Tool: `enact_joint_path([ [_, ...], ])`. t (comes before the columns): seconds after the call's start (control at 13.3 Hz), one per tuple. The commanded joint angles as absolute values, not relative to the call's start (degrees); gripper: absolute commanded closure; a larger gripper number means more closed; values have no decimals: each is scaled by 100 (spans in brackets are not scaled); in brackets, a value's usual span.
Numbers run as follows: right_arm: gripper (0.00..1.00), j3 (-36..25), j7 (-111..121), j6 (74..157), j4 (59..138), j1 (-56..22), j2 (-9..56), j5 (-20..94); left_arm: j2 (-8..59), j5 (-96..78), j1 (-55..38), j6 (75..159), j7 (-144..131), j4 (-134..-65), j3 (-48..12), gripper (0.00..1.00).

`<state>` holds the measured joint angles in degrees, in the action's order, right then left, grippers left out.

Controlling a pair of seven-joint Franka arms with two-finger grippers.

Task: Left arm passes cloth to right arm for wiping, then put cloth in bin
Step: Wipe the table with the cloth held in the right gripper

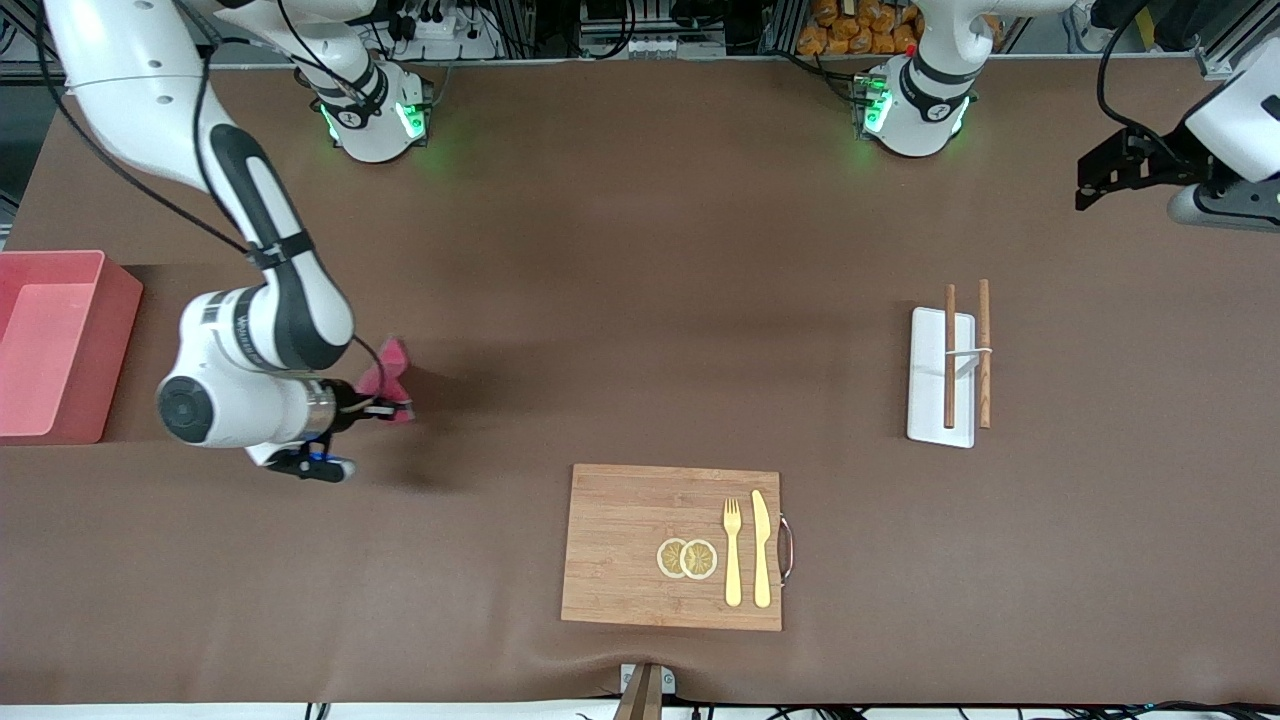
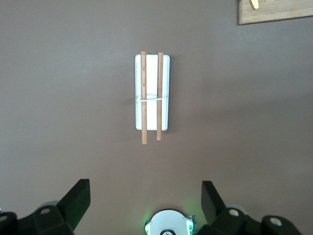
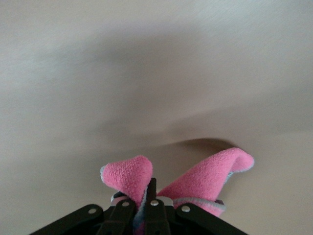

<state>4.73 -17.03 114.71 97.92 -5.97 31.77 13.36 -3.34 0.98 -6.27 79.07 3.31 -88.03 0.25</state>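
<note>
Front view, right arm (image 1: 250, 330): I see it bent low over the table toward its own end, wrist turned sideways, close to the bin (image 1: 55, 345).
Front view, right gripper (image 1: 392, 408): clamped on the cloth (image 1: 388, 372), which bunches up just off the brown table (image 1: 640, 300).
Front view, open room: bare table lies between the cloth and the cutting board (image 1: 672, 547), which carries a fork (image 1: 733, 550), a knife (image 1: 761, 548) and lemon slices (image 1: 687, 558).
Front view, left arm (image 1: 1235, 130): I have it waiting, raised at its own end of the table.
Left wrist view, left gripper (image 2: 145, 198): fingers spread wide, holding nothing, over bare table near the white tray (image 2: 152, 93) with two chopsticks (image 2: 144, 98).
Right wrist view, grip: I see the fingers (image 3: 151, 196) pinched together on the cloth (image 3: 205, 178), two folds sticking up either side.
</note>
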Motion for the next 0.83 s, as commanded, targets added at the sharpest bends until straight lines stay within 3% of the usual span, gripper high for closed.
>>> enact_joint_path([
  [0.0,100,413,-2678,11470,9870,-1088,2866,1520,-501,26,-668,7849,334,-8921,9,0],
  [0.3,100,352,-2043,10953,9678,-723,2576,1451,-483,26,-624,7875,202,-8912,17,0],
  [0.53,100,351,-418,10119,9090,278,2549,1075,-475,0,-659,7901,167,-8903,9,0],
  [0.75,100,343,1110,9932,8991,1175,2382,774,-422,0,-677,8094,-121,-8921,-96,0],
])
